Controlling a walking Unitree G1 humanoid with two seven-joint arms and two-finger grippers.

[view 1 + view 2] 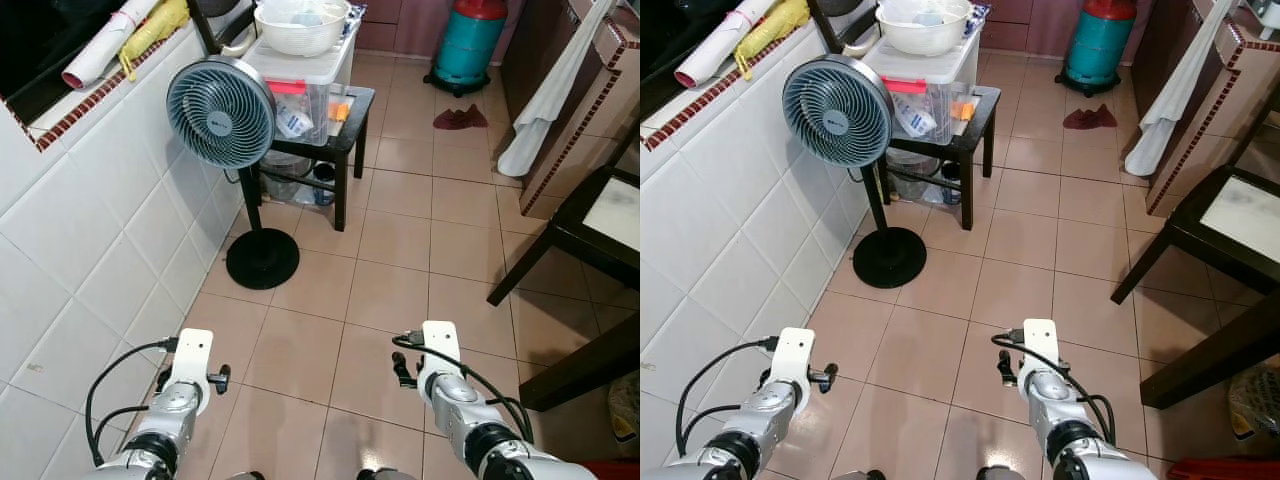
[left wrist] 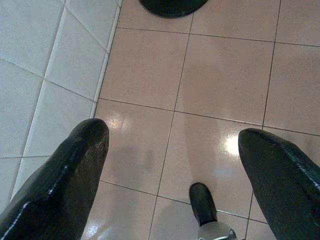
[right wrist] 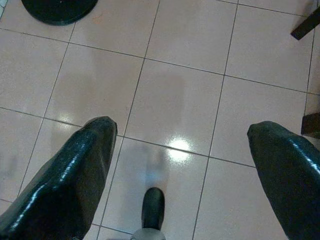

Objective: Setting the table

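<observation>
A dark wooden chair (image 1: 560, 235) with a pale seat stands at the right edge of the left eye view. A white bowl (image 1: 300, 25) rests on a clear plastic bin (image 1: 305, 85) at the back. Both my arms are held low over the pink floor tiles, the left arm (image 1: 185, 375) near the wall and the right arm (image 1: 440, 365) nearer the chair. My left gripper (image 2: 172, 135) is open with bare floor between its fingers. My right gripper (image 3: 182, 130) is open too and holds nothing.
A standing fan (image 1: 220, 110) with a round black base (image 1: 262, 258) stands by the white tiled wall (image 1: 80, 230). Behind it is a small black chair. Farther back are a teal cylinder (image 1: 470, 40), a red cloth (image 1: 460, 118) and a hanging white towel (image 1: 545, 110).
</observation>
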